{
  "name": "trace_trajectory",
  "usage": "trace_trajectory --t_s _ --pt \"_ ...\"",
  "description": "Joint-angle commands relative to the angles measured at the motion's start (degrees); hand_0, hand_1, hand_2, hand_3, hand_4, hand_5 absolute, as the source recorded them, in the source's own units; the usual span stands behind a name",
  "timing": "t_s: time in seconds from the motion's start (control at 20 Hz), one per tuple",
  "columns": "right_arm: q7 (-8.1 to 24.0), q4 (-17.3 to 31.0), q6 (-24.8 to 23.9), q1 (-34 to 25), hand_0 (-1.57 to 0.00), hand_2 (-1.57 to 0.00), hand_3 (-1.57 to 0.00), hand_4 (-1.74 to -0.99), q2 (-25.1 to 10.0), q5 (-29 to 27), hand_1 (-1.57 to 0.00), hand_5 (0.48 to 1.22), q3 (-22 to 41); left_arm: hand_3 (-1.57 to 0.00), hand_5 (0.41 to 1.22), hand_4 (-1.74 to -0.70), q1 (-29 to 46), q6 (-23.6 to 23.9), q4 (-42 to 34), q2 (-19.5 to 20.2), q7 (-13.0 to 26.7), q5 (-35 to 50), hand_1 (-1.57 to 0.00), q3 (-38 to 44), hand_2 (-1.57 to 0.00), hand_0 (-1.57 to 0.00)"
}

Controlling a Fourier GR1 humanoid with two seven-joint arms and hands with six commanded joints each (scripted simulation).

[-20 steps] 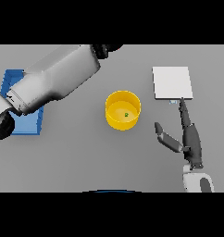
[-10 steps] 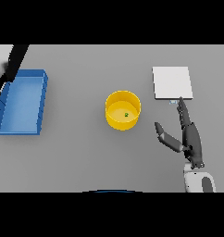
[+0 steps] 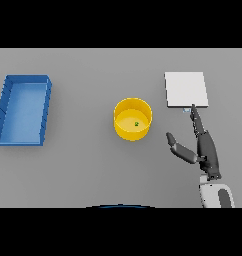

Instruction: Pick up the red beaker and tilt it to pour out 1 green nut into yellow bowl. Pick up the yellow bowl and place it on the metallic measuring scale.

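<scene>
The yellow bowl stands upright at the middle of the table with one green nut inside it. The metallic measuring scale, a pale square plate, lies to the bowl's right and slightly farther back. My right hand is open on the right, fingers straight and pointing at the scale's near edge, thumb spread toward the bowl, apart from the bowl. The red beaker is out of sight. My left hand is out of view; only a dark sliver shows at the far left edge.
A blue tray lies at the table's left side, with nothing visible inside it.
My left arm has swung away to the left and left the picture, uncovering the blue tray. The right hand, bowl and scale have stayed put.
</scene>
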Motion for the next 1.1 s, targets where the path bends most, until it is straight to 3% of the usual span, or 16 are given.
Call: trace_trajectory --t_s 0.0,0.25,0.4,0.6,0.75,0.85,0.9,0.95,1.0,1.05 --pt "-0.04 -0.02 0.04 0.05 0.0 0.0 0.0 -1.209 -0.24 0.3 0.0 0.62 0.1 -1.45 1.221 -1.74 3.36 2.36 -2.87 0.44 2.02 1.67 -1.57 0.55 -1.57 -1.57" --pt "-0.11 -0.86 0.14 0.89 0.0 0.0 0.0 -1.206 -0.27 1.12 0.0 0.657 0.88 -1.45 1.221 -1.74 18.9 11.89 -18.47 4.13 12.04 6.88 -1.57 0.24 -1.57 -1.57" --pt "1.14 -0.16 -0.13 0.07 0.0 0.0 0.0 -1.217 -0.27 1.2 0.0 0.664 0.63 -1.45 1.221 -1.74 26.13 16.03 -24.46 5.27 13.35 9.15 -1.57 -0.48 -1.57 -1.57" --pt "-0.06 -0.52 -0.22 0.58 0.0 0.0 0.0 -1.217 -0.17 1.36 0.0 0.666 0.87 -1.51 1.221 -1.74 30.18 20.03 -25.94 4.98 14.17 11.52 -1.57 -2.04 -1.57 -1.57" --pt "-0.8 -0.38 -0.2 1.16 0.0 0.0 0.0 -1.207 -0.62 1.43 0.0 0.665 0.65 -1.54 1.117 -1.74 30.94 21.76 -25.25 5.05 14.17 12.96 -1.57 -3.88 -1.57 -1.57" --pt "-0.38 -0.73 0.33 0.46 0.0 0.0 0.0 -1.205 -0.82 0.67 0.0 0.664 0.45 -1.55 0.967 -1.74 30.55 21.91 -23.9 5.49 14.17 13.84 -1.57 -5.79 -1.57 -1.57" --pt "-0.81 -1.42 0.14 0.69 0.0 0.0 0.0 -1.202 -0.68 1.01 0.0 0.667 0.78 -1.55 0.908 -1.67 30.89 21.52 -24.5 6.17 14.12 14.22 -1.57 -6.98 -1.57 -1.57" --pt "-0.54 -1.25 0.15 0.75 0.0 0.0 0.0 -1.197 -0.81 0.98 0.0 0.664 0.64 -1.5 0.865 -1.53 30.88 20.61 -24.76 6.59 14.25 14.5 -1.57 -7.51 -1.57 -1.57" --pt "-0.44 -1.25 0.15 0.8 0.0 0.0 0.0 -1.192 -0.8 0.95 0.0 0.663 0.61 -1.36 0.83 -1.37 31.02 19.67 -25.2 6.78 14.18 14.35 -1.45 -7.62 -1.43 -1.56" --pt "-0.48 -1.28 0.08 1.26 0.0 0.0 0.0 -1.188 -0.37 0.97 0.0 0.663 0.88 -1.13 0.803 -1.23 31.33 16.33 -27.2 7.56 14.05 16.32 -1.18 -7.97 -1.19 -1.46"
